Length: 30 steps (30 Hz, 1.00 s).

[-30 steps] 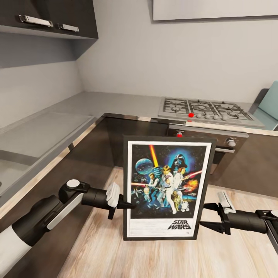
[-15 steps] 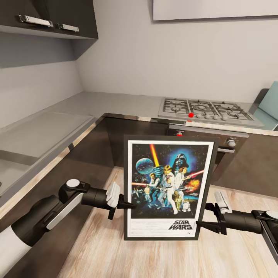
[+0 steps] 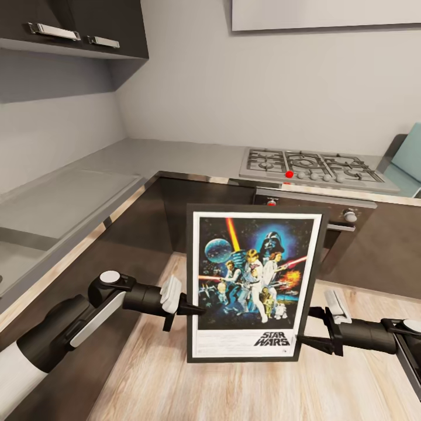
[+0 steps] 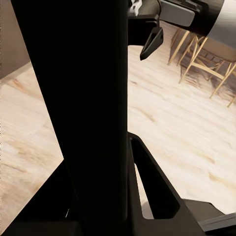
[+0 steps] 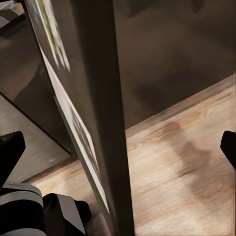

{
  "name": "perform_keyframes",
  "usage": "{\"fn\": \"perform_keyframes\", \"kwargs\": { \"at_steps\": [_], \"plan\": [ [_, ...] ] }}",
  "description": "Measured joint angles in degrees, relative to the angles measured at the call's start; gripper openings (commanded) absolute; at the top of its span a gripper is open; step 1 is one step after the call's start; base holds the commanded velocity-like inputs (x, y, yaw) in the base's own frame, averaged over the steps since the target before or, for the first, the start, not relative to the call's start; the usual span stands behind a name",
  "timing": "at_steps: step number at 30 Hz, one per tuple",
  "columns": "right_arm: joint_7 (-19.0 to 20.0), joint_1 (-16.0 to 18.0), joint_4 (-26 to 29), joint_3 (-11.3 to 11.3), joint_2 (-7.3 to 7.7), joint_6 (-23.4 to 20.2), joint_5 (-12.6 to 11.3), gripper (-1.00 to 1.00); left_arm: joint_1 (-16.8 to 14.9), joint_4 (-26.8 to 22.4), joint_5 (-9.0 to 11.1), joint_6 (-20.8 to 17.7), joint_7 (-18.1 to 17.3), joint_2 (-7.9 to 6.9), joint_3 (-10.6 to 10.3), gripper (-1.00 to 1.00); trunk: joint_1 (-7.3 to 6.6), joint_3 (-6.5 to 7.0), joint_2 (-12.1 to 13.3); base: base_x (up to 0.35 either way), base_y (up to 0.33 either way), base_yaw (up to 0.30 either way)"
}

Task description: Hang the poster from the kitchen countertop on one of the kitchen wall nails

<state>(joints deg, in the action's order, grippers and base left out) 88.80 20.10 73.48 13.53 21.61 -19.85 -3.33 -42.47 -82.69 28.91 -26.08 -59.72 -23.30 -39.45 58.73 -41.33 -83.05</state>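
**Spotter:** What's closest to you?

**Operator:** Low in the head frame I see both arms stretched inward over the wooden floor (image 3: 152, 380). My left gripper (image 3: 196, 310) sits at the lower left of centre with its jaws clamped on the left edge of the poster (image 3: 253, 280). The left wrist camera confirms it: the dark frame edge (image 4: 83, 113) runs straight between the two fingers (image 4: 152, 189).

**Spotter:** And the right side?

**Operator:** The right gripper (image 3: 307, 337) comes in from the lower right. Its jaws are spread apart, with the tips at the poster's lower right edge. In the right wrist camera the frame (image 5: 101, 113) stands edge-on, with one finger (image 5: 10, 147) on either side and daylight between them and it. I can't tell whether a tip touches.

**Spotter:** So where is the poster?

**Operator:** Centre of the head frame, upright, facing me, lifted off the worktop and held in the air above the floor, in front of the dark cabinets (image 3: 134, 234).

**Spotter:** Beyond it?

**Operator:** The grey countertop (image 3: 158, 155) wraps from the left edge round to the back. The gas hob (image 3: 313, 166) sits at upper right, with the oven front (image 3: 345, 225) below it. Wall cupboards (image 3: 70, 26) hang in the upper left corner, against the pale wall (image 3: 245, 82).
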Motion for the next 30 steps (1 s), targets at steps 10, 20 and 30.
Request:
{"fn": "perform_keyframes", "kwargs": {
  "at_steps": [10,20,30],
  "plan": [
    [0.1,0.0,0.0,0.0,0.0,0.9,0.0,1.0,0.0,0.2,-0.3,0.0,0.0,-0.03,0.0,-1.0,0.0,0.0,0.0,0.0,0.0,0.0],
    [0.1,0.0,0.0,0.0,0.0,1.0,0.0,1.0,0.0,0.1,-0.3,0.0,0.0,-0.03,0.0,-1.0,0.0,0.0,0.0,0.0,0.0,0.0],
    [-0.2,0.0,0.0,0.2,0.04,1.3,0.2,-1.0,0.0,0.0,0.0,-0.4,-0.1,-0.08,0.0,-1.0,0.0,0.0,0.0,0.0,0.0,0.0]
  ]
}}
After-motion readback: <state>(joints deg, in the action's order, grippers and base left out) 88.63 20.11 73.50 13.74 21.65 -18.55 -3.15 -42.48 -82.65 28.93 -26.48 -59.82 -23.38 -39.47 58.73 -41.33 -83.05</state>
